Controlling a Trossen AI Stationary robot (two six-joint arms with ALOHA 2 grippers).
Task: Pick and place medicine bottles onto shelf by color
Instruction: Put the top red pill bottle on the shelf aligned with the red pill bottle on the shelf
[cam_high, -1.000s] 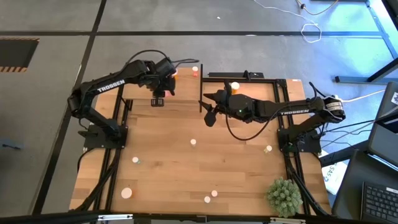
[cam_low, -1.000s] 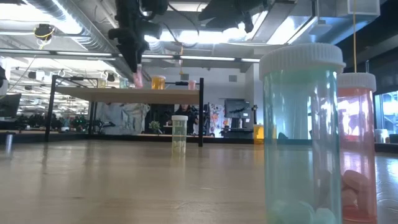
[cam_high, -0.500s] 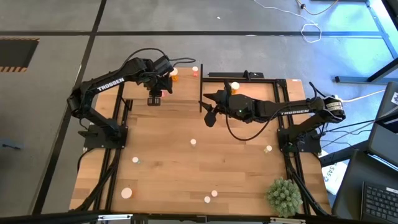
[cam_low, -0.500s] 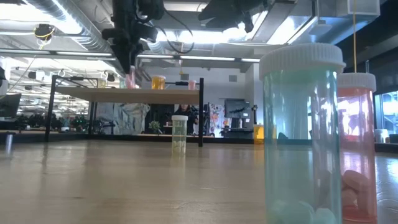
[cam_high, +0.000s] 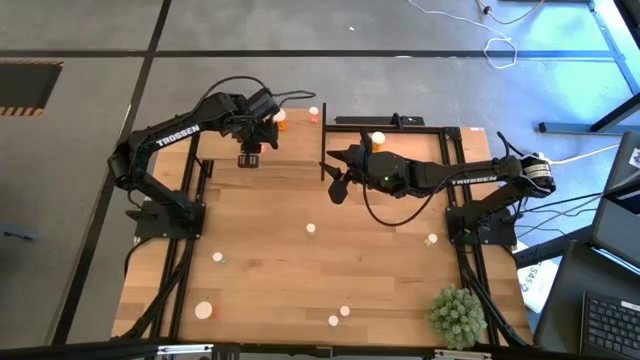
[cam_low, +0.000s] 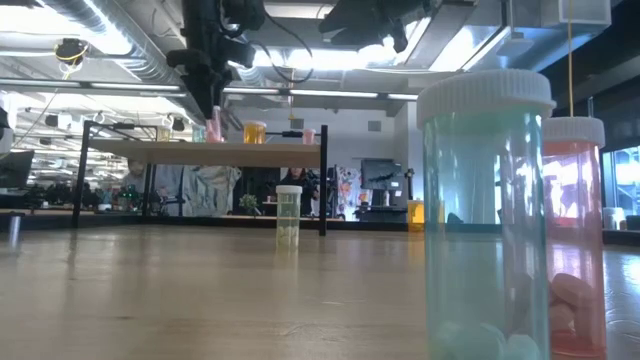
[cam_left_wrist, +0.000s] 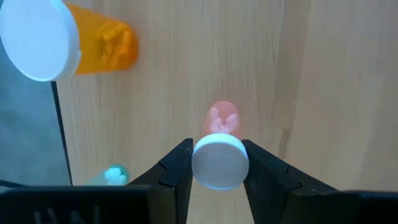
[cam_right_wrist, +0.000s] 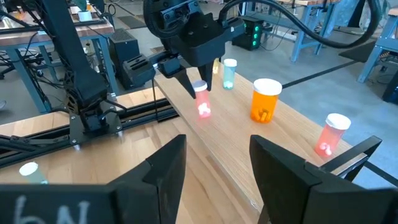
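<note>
The word "TROSSEN" runs in white letters along my left arm (cam_high: 178, 133), above the table's left edge. The same word "TROSSEN" stands on my right arm (cam_high: 470, 180), above the table's right edge. I can read no labels on the bottles.

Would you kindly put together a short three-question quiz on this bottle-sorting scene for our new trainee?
1. True or false: the left gripper is closed on the white cap of a reddish bottle.
2. Multiple choice: the right wrist view shows how many bottles on the shelf, counting the held one? A) two B) five C) six
3. Fill in: the right gripper holds ____.

Key:
1. True; it is over the shelf.
2. B: the held reddish bottle, a pale green bottle, an orange bottle, a second reddish bottle and a partly hidden yellowish bottle.
3. Nothing; its jaws are open.
</note>
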